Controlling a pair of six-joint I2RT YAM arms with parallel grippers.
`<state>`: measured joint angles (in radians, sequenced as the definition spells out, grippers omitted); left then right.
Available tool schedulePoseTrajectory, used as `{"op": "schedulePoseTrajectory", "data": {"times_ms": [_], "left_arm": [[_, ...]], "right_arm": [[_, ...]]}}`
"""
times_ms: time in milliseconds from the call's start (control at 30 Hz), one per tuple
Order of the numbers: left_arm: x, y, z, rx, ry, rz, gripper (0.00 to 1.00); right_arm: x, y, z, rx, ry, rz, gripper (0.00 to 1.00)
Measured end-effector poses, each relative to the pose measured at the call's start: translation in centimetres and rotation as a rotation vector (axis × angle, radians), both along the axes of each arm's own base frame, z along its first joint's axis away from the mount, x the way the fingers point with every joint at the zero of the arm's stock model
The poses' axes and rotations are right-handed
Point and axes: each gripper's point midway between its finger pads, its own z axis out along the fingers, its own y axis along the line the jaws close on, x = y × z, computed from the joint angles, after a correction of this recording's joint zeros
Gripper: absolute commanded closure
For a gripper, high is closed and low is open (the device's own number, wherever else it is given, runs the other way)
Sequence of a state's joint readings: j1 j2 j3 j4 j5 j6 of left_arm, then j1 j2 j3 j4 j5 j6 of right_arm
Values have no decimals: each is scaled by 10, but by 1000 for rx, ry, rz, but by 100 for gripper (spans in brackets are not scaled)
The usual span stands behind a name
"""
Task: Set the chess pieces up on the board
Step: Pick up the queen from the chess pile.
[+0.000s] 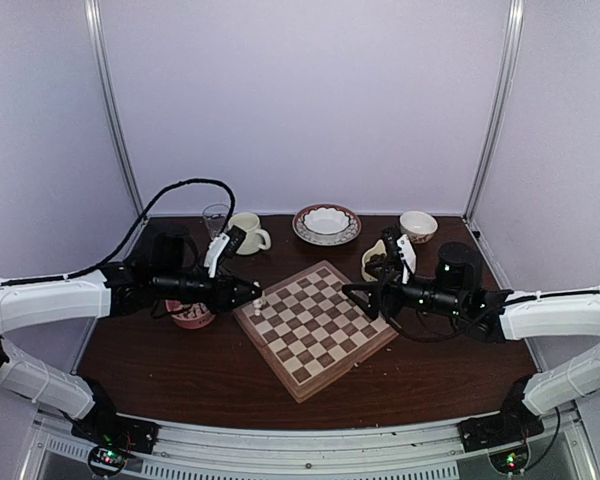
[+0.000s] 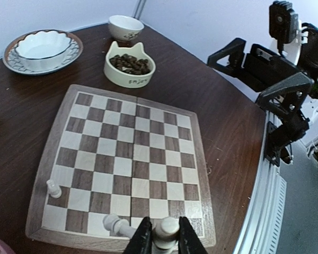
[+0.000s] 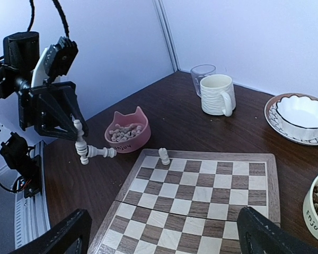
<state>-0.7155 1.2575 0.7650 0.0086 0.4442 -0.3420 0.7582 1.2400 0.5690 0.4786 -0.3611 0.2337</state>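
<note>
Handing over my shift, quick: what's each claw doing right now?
Left claw: closed on a chess piece.
Right claw: open, holding nothing.

Pale lilac walls (image 1: 310,100), 2 silver corner posts (image 1: 115,110), dark brown wooden table (image 1: 180,370), soft even light

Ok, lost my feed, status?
Left claw shut on chess piece at board edge, second piece sideways against it. Right claw open, empty. One pawn on board.

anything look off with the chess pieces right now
Yes. The left gripper has its jaws shut on one chess piece, and a second piece juts out sideways from it near the edge of the board, apparently caught along.
</note>
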Motion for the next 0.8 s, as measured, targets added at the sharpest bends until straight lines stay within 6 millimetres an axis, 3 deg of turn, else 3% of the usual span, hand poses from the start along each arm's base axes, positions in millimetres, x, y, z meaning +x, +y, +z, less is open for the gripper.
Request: {"op": "schedulePoseTrajectory", "data": {"times_ms": [167,300,400,633,800], "left_arm": [[-24,-26,8,-24,-15,-134,81],[-36,-40,3,-17,-12,-203,81],[-41,-47,-6,-2,1,-237,81],[-54,-65,-9,-3,15,-331,82],[-73,-77,-5,-16,12,-415,82]], "right_arm": [[-17,10,-1,39,-68,77,0],[-16,26,-18,-19,-7,131,0],[-14,37,-15,-32,-17,163,0],[-56,50,-35,-129,-139,276,4],[-71,57,-35,-202,-253,307,6]]}}
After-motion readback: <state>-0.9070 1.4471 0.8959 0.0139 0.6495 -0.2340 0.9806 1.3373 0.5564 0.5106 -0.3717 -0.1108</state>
